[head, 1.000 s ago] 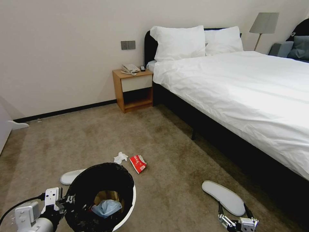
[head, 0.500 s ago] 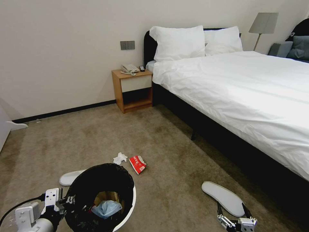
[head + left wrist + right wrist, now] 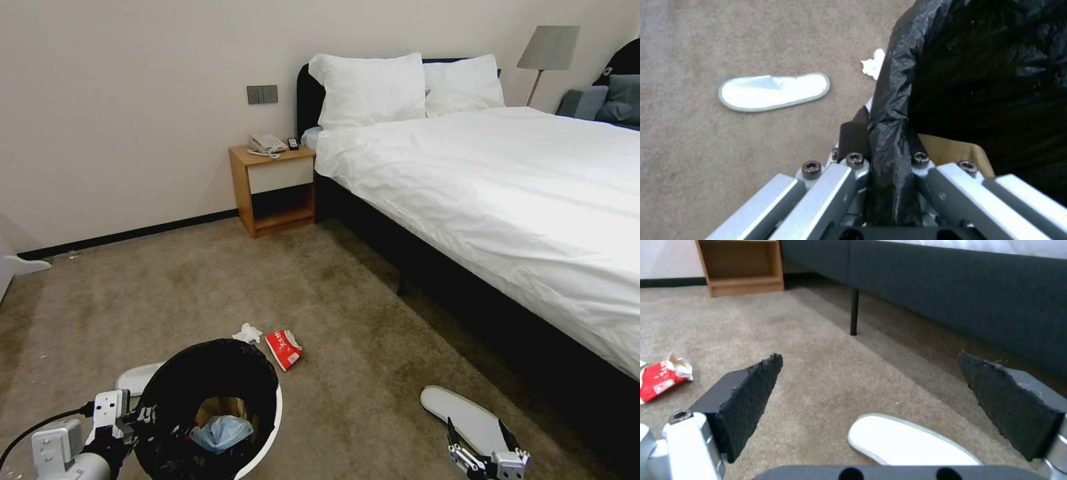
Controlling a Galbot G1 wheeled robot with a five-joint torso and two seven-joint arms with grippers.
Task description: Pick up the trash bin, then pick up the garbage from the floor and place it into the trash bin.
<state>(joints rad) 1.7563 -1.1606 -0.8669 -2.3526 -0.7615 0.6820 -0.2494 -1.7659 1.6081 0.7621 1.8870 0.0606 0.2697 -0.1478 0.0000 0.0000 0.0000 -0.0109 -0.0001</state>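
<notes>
Trash bin (image 3: pixel 261 427) rim in left gripper (image 3: pixel 882 160) jaws, open carpet (image 3: pixel 200 280) ahead

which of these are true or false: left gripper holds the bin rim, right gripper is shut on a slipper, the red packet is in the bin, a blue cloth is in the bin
1. The left gripper clamps the trash bin at its bagged rim. True.
2. The right gripper is shut on a slipper. False: it is open, over the slipper by the bed.
3. The red-white packet is in the bin. False: it lies on the carpet beyond it, beside the white tissue.
4. A light-blue cloth lies inside the bin. True.
</notes>
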